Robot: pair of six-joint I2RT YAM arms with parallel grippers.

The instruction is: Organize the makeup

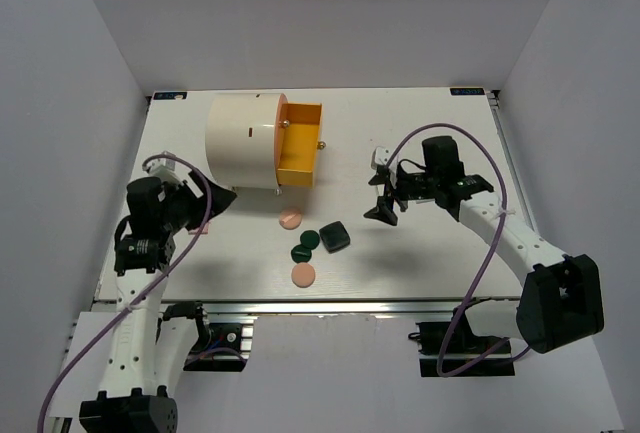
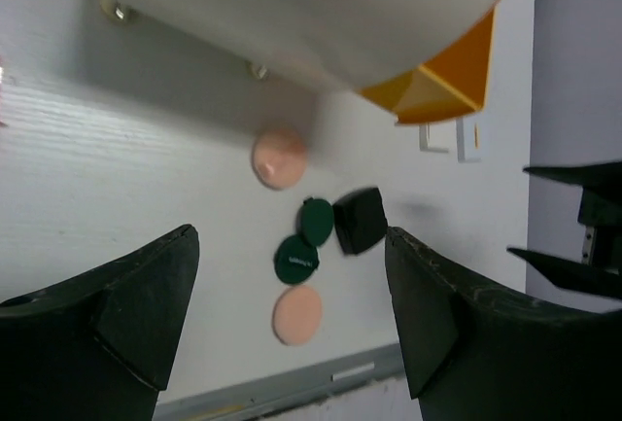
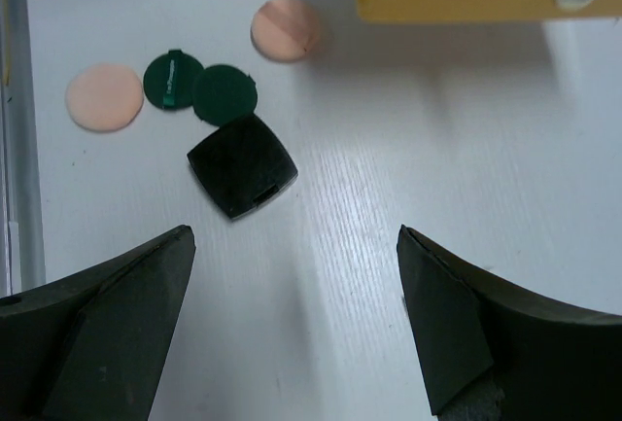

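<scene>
Just in front of the cream cylinder and its pulled-out orange drawer, the makeup is clustered: two peach discs, two touching dark green discs, and a dark square compact just beside them. Left gripper and right gripper are both spread wide, with nothing held.

Cream cylinder on white table; orange drawer seemingly open.

Five flat makeup pieces lying loose before the orange drawer
A peach disc lies nearest the drawer. Farther from it, two dark green discs touch edge to edge, a dark square compact lies closed against one of them, and a second peach disc lies farthest out.
</scene>
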